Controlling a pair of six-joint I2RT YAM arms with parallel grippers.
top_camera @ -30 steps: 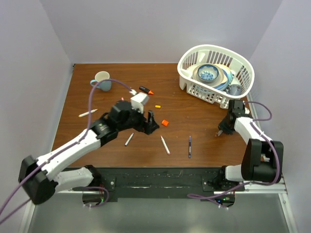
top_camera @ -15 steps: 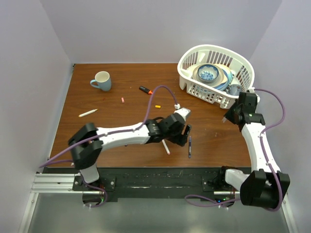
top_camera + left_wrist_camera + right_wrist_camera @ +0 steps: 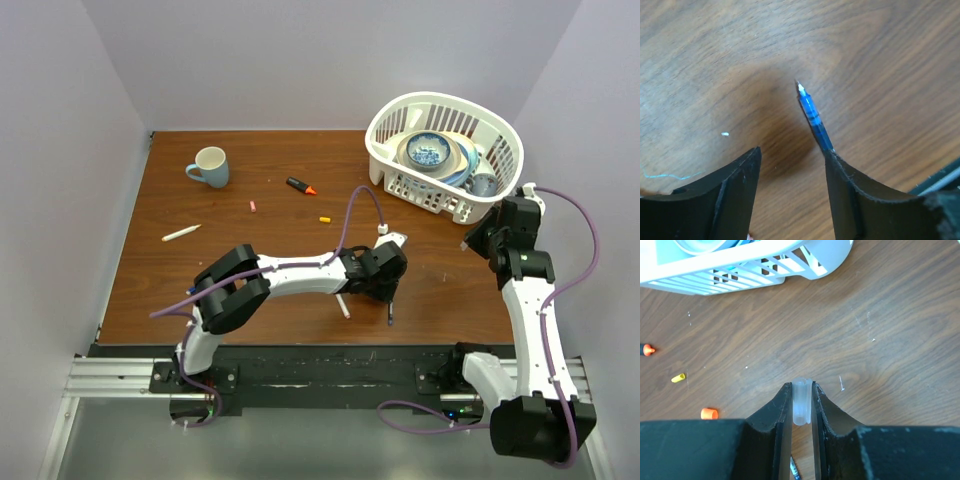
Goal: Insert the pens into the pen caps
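The left pincer (image 3: 792,155) is spread over the blue pen (image 3: 812,117), which lies on the tabletop (image 3: 880,60) hard by one finger. If closed off-centre, the pen could be rolled aside. A translucent cap (image 3: 802,405) is pinched by the right pincer (image 3: 802,388).

Four pens show, a white pen (image 3: 181,233) at left, a black orange-tipped pen (image 3: 300,186) far, a pale pen (image 3: 344,308) and a dark blue pen (image 3: 813,117) near, plus five caps, namely a pink cap (image 3: 253,206), a yellow cap (image 3: 325,219), an orange cap (image 3: 709,413), a blue cap and what seems a clear cap (image 3: 801,400), one mug (image 3: 210,165) far left and one basket (image 3: 385,170) far right.
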